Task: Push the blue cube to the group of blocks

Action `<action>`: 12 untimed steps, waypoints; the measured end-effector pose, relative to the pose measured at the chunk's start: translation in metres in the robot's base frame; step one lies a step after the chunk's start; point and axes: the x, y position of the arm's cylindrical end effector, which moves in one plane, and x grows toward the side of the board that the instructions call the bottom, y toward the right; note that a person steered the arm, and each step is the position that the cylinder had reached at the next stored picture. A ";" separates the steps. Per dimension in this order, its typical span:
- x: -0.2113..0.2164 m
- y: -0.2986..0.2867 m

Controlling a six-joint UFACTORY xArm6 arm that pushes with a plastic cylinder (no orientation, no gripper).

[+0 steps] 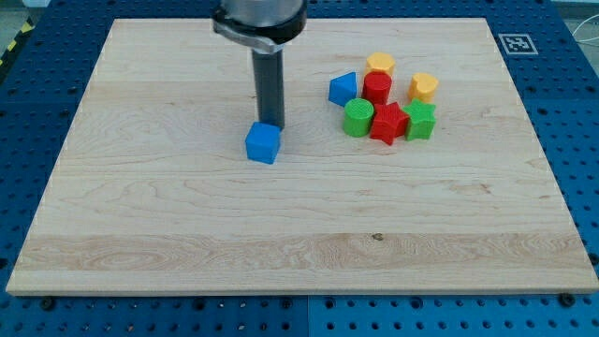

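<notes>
The blue cube (263,143) lies alone on the wooden board (187,234), left of centre. My tip (272,124) stands just behind the cube's top right corner, touching or nearly touching it. The group of blocks sits to the view's right: a blue triangular block (343,89), a red cylinder (377,88), a yellow block (380,64), a second yellow block (423,87), a green cylinder (357,118), a red star-shaped block (387,124) and a green star-shaped block (420,121). A gap of bare board separates the cube from the group.
A black-and-white marker tag (518,43) sits at the board's top right corner. The board rests on a blue perforated table (580,112). The arm's dark housing (259,19) hangs over the board's top middle.
</notes>
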 end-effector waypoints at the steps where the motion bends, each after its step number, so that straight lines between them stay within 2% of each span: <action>1: 0.000 -0.046; 2: 0.013 -0.065; 3: 0.059 -0.049; 4: 0.075 -0.020; 6: -0.028 -0.019; 7: -0.047 -0.019; 9: -0.017 -0.044; 10: 0.023 -0.029; 11: 0.037 -0.006; 12: -0.001 -0.003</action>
